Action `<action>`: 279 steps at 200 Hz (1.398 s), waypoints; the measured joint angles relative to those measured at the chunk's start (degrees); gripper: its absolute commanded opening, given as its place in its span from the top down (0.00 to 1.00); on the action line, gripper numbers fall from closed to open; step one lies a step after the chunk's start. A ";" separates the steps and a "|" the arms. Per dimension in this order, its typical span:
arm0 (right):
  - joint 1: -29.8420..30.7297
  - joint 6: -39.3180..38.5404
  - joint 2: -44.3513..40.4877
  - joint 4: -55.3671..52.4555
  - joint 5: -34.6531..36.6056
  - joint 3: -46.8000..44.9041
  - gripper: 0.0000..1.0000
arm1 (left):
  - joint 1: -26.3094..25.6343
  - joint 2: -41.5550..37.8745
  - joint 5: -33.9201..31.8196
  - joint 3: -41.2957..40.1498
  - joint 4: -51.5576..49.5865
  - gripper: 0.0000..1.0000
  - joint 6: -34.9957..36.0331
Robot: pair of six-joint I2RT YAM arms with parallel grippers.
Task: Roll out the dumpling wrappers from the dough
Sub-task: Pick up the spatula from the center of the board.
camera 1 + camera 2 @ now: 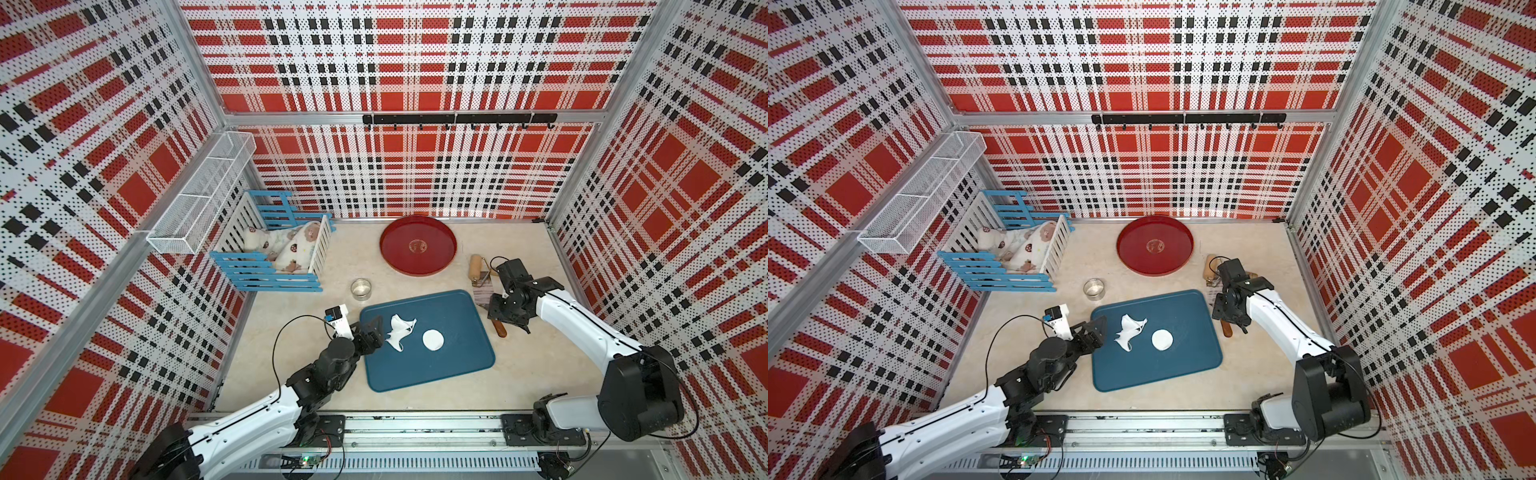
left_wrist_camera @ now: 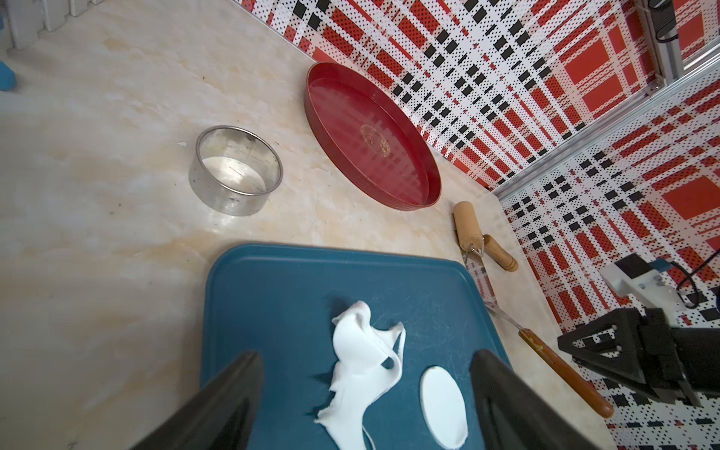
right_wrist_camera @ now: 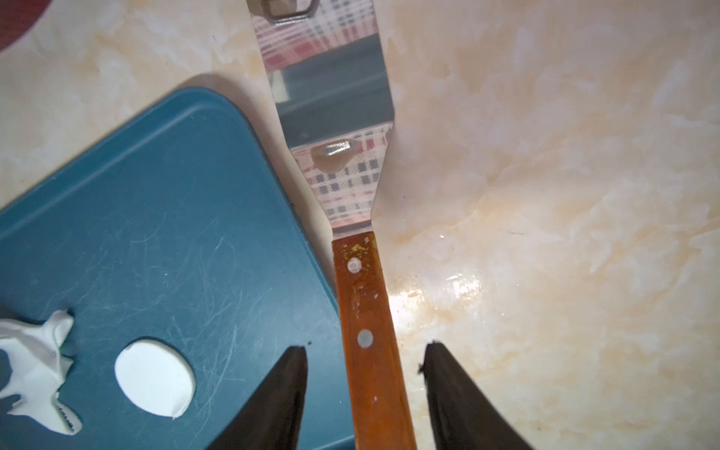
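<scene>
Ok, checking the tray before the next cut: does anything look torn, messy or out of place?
Yes: the dough on the blue tray is not a flat sheet. It lies crumpled and folded on itself, with ragged torn edges and a hole, beside the neat round wrapper.

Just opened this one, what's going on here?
One round dumpling wrapper lies on the blue tray beside the ragged leftover dough. The right tool is open, straddling the wooden handle of the spatula next to the tray, not yet gripping it. The left tool hangs open at the tray's edge near the dough, holding nothing.
</scene>
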 measured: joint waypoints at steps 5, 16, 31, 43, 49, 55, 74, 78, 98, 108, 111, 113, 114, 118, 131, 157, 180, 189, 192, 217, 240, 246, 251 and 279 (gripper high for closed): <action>0.00 -0.15 0.37 0.02 -0.15 -0.13 0.46 | 0.00 -0.13 0.00 -0.09 0.00 0.12 -0.13; 0.00 -0.48 0.90 -0.02 -0.39 -0.48 0.45 | 0.00 -0.44 0.00 -0.26 0.04 0.12 -0.20; 0.00 -0.85 1.36 -0.22 -0.59 -0.83 0.45 | 0.00 -0.83 -0.02 -0.44 0.02 0.12 -0.35; 0.00 -1.09 1.66 -0.28 -0.74 -1.11 0.45 | 0.00 -1.09 -0.02 -0.48 0.02 0.12 -0.37; 0.00 -1.18 1.86 -0.31 -0.81 -1.27 0.45 | 0.00 -1.20 -0.02 -0.48 0.04 0.12 -0.39; 0.00 -1.22 2.08 -0.31 -0.83 -1.44 0.46 | 0.00 -1.31 -0.02 -0.48 0.04 0.12 -0.39; 0.00 -1.62 3.19 -0.35 -0.81 -1.92 0.57 | 0.00 -1.36 -0.02 -0.48 0.04 0.12 -0.39; 0.00 -1.86 3.43 -0.33 -0.81 -1.97 0.61 | 0.00 -1.36 -0.02 -0.48 0.04 0.12 -0.39; 0.02 -3.32 4.57 0.07 -2.05 -2.01 0.72 | 0.00 -1.36 -0.02 -0.48 0.04 0.12 -0.39; 0.22 -3.15 4.70 0.31 -1.99 -1.97 0.78 | 0.02 -1.36 -0.02 -0.48 0.04 0.12 -0.39; 0.17 -3.23 4.72 0.31 -1.99 -1.99 0.80 | 0.02 -1.36 -0.02 -0.48 0.04 0.12 -0.39; 0.13 -3.19 4.72 0.31 -1.99 -1.99 0.81 | 0.02 -1.36 -0.02 -0.48 0.07 0.12 -0.39; 0.09 -3.19 4.74 0.35 -2.05 -1.99 0.82 | 0.02 -1.36 -0.02 -0.48 0.04 0.12 -0.39; 0.02 -3.26 4.74 0.39 -2.14 -1.97 0.84 | 0.04 -1.36 -0.02 -0.48 0.04 0.12 -0.39; -0.02 -3.50 4.76 0.46 -2.19 -1.97 0.88 | 0.04 -1.36 -0.02 -0.48 0.04 0.12 -0.39; -0.02 -3.56 4.76 0.44 -2.21 -1.97 0.90 | 0.11 -1.36 -0.02 -0.48 0.04 0.12 -0.39; -0.02 -3.54 4.35 -0.02 -2.12 -1.97 0.92 | 0.28 -1.36 -0.02 -0.48 0.04 0.12 -0.37; -0.02 -3.52 3.74 -0.83 -2.12 -1.97 0.93 | 0.31 -1.36 0.00 -0.48 0.04 0.12 -0.37; -0.02 -3.50 3.41 -1.18 -2.10 -1.97 0.93 | 0.31 -1.36 0.00 -0.48 0.04 0.12 -0.37; -0.02 -3.23 -0.26 -3.78 -2.32 -1.92 0.96 | 0.33 -1.36 0.00 -0.48 0.04 0.12 -0.37; -0.02 -3.06 -3.34 -6.32 -2.80 -1.27 1.00 | 0.35 -1.36 0.02 -0.46 0.00 0.12 -0.33; -0.02 -3.06 -3.93 -6.80 -2.86 -1.03 1.00 | 0.37 -1.36 0.02 -0.35 -0.11 0.12 -0.33; -0.02 -3.06 -4.44 -7.13 -2.95 -0.90 1.00 | 0.37 -1.29 0.02 -0.28 -0.09 0.12 -0.33; -0.02 -3.06 -7.65 -8.61 -3.39 -0.52 1.00 | 0.42 -1.07 0.24 0.92 -0.17 0.11 -0.20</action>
